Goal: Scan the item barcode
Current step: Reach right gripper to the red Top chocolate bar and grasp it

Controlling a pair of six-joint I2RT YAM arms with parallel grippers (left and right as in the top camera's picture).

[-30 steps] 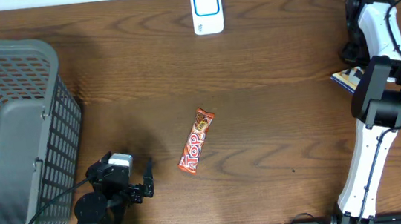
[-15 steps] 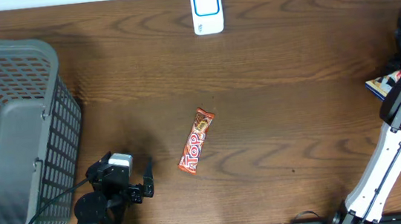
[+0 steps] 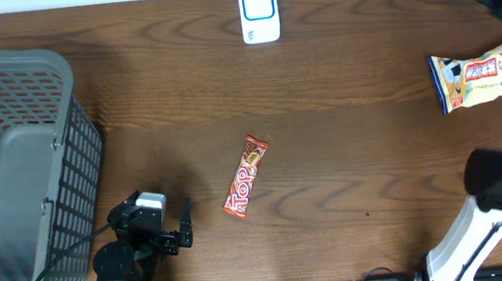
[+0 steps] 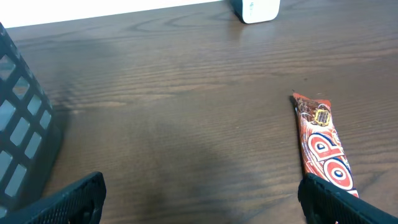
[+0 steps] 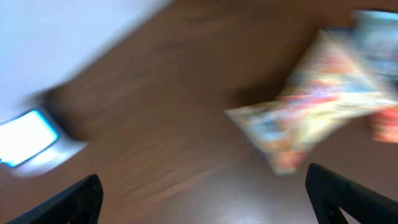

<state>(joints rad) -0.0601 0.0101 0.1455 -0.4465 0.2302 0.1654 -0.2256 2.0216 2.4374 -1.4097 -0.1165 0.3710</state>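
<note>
**Both jaws empty, nothing at the scanner yet**

Here's the worry: the candy bar (image 3: pixel 245 176) lies flat mid-surface, logo up, well apart from the barcode scanner (image 3: pixel 258 11) at the far edge. No barcode shows on its top face. A thin, slick wrapper like that could skid out of a pinch, or reach the scanner wrong side out. The right wrist view is smeared, so that arm looks to be swinging fast near the snack bag (image 3: pixel 480 77) at the right edge, and a clip is possible. Left jaws: spread wide, holding nothing, the bar ahead near one finger. Right jaws: gaping too, empty, touching nothing.
</note>
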